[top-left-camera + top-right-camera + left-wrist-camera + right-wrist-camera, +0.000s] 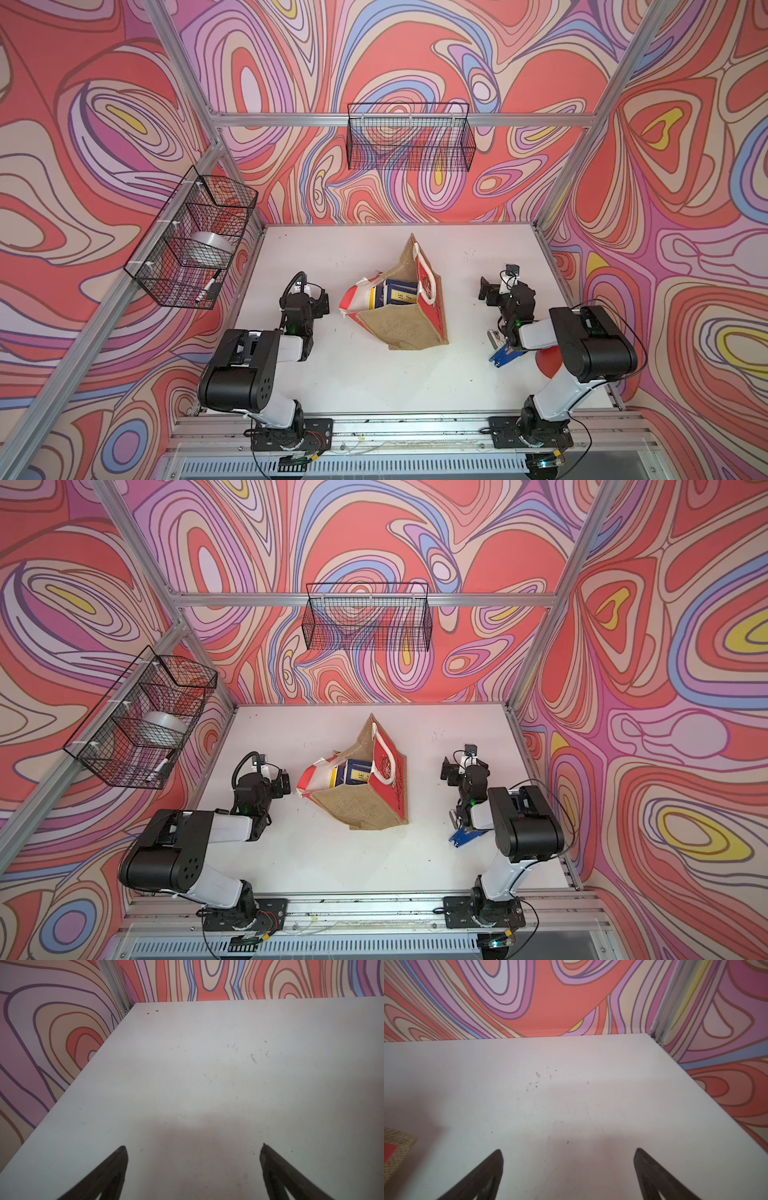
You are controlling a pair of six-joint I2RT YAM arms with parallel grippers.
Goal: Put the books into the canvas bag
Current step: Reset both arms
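Canvas bag (409, 320): sitting mid-table, mouth gaping. Books (395, 294): standing inside it, apparently all packed. Left gripper (193, 1155), right gripper (569, 1157): flanking the bag, jaws spread wide, holding nothing, likely parked clear.

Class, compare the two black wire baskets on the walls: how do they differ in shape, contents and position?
The side-wall basket is split into compartments; the back-wall basket is one long trough. The side-wall basket holds a white bowl and a marker; the back-wall basket looks empty. The side-wall basket hangs near the left arm; the back-wall basket hangs centred, behind the canvas bag. Both are black wire mesh fixed to the aluminium frame.
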